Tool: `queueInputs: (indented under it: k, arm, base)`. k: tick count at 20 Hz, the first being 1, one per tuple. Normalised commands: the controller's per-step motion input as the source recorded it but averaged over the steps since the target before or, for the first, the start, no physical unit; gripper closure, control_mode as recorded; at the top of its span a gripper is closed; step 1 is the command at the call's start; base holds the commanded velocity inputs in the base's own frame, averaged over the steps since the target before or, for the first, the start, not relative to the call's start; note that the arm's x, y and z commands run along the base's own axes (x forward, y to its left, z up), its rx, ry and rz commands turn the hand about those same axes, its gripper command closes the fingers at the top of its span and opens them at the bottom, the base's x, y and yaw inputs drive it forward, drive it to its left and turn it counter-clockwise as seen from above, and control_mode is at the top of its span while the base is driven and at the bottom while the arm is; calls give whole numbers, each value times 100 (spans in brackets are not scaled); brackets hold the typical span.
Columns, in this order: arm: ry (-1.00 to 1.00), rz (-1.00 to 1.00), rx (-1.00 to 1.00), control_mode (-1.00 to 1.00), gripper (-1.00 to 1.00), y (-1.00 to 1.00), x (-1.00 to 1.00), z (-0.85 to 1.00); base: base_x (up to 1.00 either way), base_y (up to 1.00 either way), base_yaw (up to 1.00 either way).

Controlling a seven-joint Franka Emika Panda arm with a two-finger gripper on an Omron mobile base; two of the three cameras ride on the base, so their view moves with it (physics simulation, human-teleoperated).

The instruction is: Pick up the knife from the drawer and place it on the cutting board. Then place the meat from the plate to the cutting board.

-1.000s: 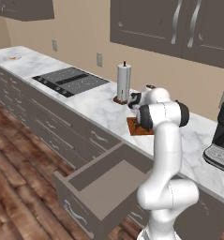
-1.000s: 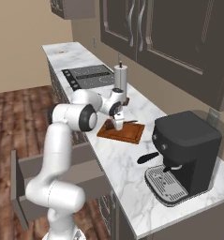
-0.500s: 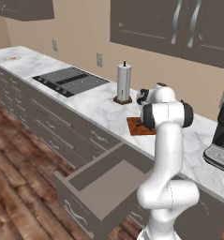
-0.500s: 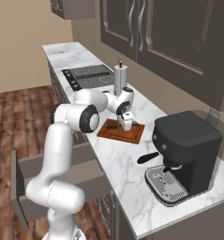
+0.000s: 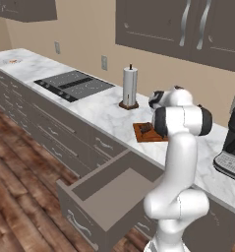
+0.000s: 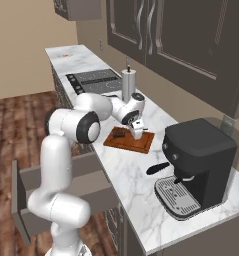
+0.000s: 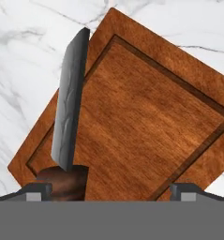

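the gripper (image 7: pixel 108 190) hangs wide open over the cutting board (image 7: pixel 146 117), holding nothing. the knife (image 7: pixel 69 117) rests on the board's left side; stiff, blade-heavy by the look, best gripped at its dark handle.

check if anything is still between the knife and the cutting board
Nothing visible does. The knife already rests on the cutting board, and the open gripper hangs just above it.
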Motion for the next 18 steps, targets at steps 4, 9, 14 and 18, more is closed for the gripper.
queueInputs:
  k: [4, 9, 14, 18]
  arm:
    - [-14, 0, 0, -100, -100, 0, -34, 7]
    - [-8, 0, 0, -100, -100, 0, -54, 43]
    - [-5, 0, 0, -100, -100, 0, -78, 65]
    - [0, 0, 0, -100, -100, 2, -80, 46]
  base:
    - [0, 0, 0]
    - [0, 0, 0]
    - [0, 0, 0]
    - [0, 0, 0]
